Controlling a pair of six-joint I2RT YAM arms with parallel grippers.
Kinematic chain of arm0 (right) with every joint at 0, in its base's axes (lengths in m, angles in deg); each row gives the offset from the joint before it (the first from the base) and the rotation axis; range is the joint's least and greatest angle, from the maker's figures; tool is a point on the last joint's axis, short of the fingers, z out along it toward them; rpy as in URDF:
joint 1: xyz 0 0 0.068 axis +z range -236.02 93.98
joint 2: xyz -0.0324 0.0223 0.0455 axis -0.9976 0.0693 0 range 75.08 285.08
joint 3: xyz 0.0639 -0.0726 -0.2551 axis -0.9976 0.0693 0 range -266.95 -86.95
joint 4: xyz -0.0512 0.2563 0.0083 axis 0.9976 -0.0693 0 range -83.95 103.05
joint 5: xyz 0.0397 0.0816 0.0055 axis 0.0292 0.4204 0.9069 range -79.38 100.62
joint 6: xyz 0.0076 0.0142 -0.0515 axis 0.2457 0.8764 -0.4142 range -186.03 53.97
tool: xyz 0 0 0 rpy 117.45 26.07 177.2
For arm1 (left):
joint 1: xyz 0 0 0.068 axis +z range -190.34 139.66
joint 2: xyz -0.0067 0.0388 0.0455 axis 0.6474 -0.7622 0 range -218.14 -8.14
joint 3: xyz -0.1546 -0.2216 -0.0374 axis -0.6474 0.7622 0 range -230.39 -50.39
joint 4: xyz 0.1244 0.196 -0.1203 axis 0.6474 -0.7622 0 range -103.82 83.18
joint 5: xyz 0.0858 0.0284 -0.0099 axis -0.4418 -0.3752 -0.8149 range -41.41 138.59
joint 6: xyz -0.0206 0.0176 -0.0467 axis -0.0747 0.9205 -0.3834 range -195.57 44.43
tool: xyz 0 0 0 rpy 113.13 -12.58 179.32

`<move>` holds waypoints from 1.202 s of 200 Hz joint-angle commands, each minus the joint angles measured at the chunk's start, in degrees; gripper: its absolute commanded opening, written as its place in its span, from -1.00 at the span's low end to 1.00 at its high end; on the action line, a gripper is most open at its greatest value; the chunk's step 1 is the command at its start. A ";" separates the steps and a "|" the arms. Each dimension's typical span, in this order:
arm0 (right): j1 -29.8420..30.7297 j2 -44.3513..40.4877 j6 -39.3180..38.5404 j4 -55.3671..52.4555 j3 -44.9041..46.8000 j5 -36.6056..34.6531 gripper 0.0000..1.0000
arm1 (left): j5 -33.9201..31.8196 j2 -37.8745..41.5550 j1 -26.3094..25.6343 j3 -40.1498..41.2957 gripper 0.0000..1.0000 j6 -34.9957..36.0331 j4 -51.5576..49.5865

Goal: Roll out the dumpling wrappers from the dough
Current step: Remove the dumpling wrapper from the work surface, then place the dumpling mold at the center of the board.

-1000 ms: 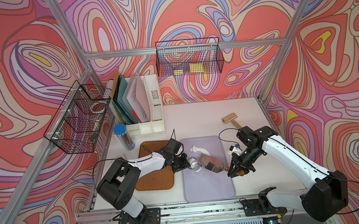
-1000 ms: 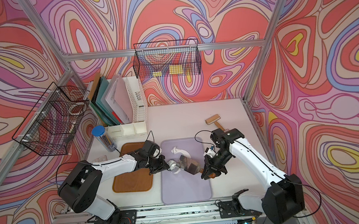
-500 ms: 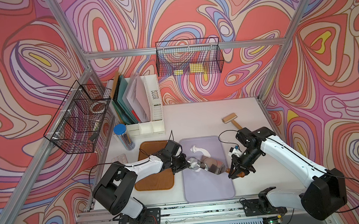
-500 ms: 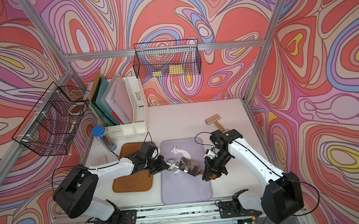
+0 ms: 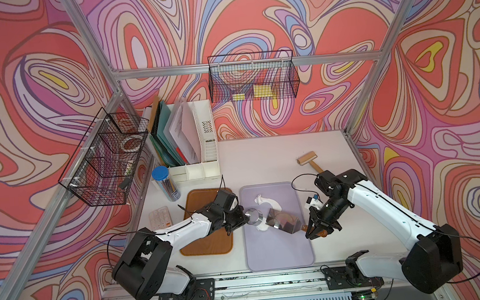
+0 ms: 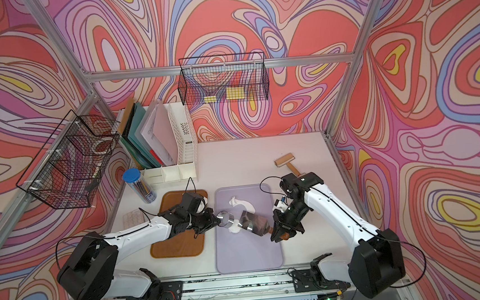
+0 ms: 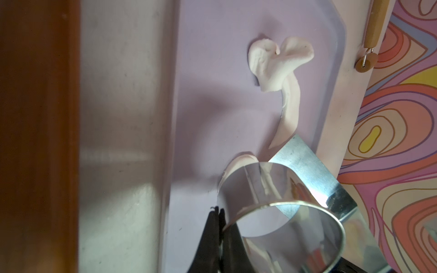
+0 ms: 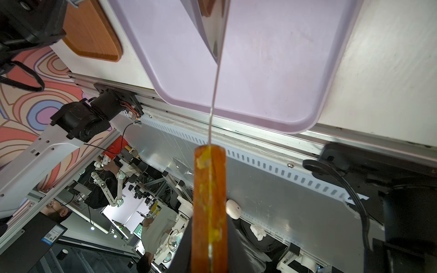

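On the desk point(image 5: 263, 160), we see the lavender tray point(image 5: 279, 253) holding the ragged dough point(image 5: 267, 202) and a white piece point(image 5: 261, 228) half hidden under the steel ring point(image 5: 254, 215) and scraper point(image 5: 283, 225). Our left gripper point(image 5: 245, 218) pinches the ring's rim; our right gripper point(image 5: 313, 234) clamps the scraper's handle.

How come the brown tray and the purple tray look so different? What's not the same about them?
The brown tray looks like wood; the purple tray is plain lilac. The purple tray is bigger than the brown tray. White dough lies on the purple tray; none shows on the visible part of the brown tray. Both are flat rectangles with rounded corners, side by side on the white table.
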 commanded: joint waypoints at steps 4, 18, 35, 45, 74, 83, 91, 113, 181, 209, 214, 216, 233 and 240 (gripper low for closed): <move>0.31 -0.55 -0.74 0.50 -2.92 1.69 -1.00 | -7.88 1.11 0.47 -7.59 -1.00 8.24 -11.85; 0.26 -1.15 -0.76 0.34 -3.45 1.70 -1.00 | -12.16 0.12 0.56 -12.09 -1.00 12.04 -16.27; 0.28 -1.70 -0.99 0.29 -3.52 1.72 -1.00 | -16.81 -2.01 0.63 -17.08 -1.00 15.78 -19.52; 0.34 -2.04 -0.95 0.40 -3.49 1.70 -1.00 | -19.48 -3.85 0.69 -20.11 -1.00 17.61 -20.53; 0.25 -2.76 -0.80 1.20 -5.36 0.35 -1.00 | -24.97 -12.84 1.60 -30.86 -1.00 22.35 -23.02; 0.25 -2.94 -0.60 1.53 -5.95 -0.51 -1.00 | -26.16 -16.26 1.85 -34.80 -1.00 23.32 -23.69; 0.25 -3.08 -0.24 2.34 -6.11 -0.75 -1.00 | -26.62 -19.26 2.04 -38.01 -1.00 24.00 -23.86; 0.25 -3.56 0.99 4.15 -5.61 -1.74 -1.00 | -27.42 -27.13 2.49 -46.82 -1.00 25.39 -24.08; 0.15 -5.72 5.28 10.63 -3.76 -4.68 -1.00 | -30.25 -47.08 3.89 -68.87 -1.00 28.22 -30.97; 0.16 -5.69 7.03 13.78 -2.36 -3.69 -1.00 | -29.52 -54.86 3.98 -78.77 -0.88 29.02 -36.49; 0.15 -5.53 7.23 14.15 -2.25 -3.48 -1.00 | -29.40 -56.06 3.98 -80.91 -0.84 29.09 -38.32; 0.16 -5.50 7.32 14.25 -2.24 -3.40 -1.00 | -29.32 -56.40 3.98 -81.59 -0.82 29.11 -38.79; 0.12 -5.16 7.17 14.54 -2.55 -3.47 -1.00 | -29.14 -55.30 3.98 -81.46 -0.43 29.00 -38.70; 0.16 -5.22 7.09 14.67 -2.72 -3.47 -1.00 | -28.86 -53.44 3.98 -80.17 -0.29 29.05 -37.84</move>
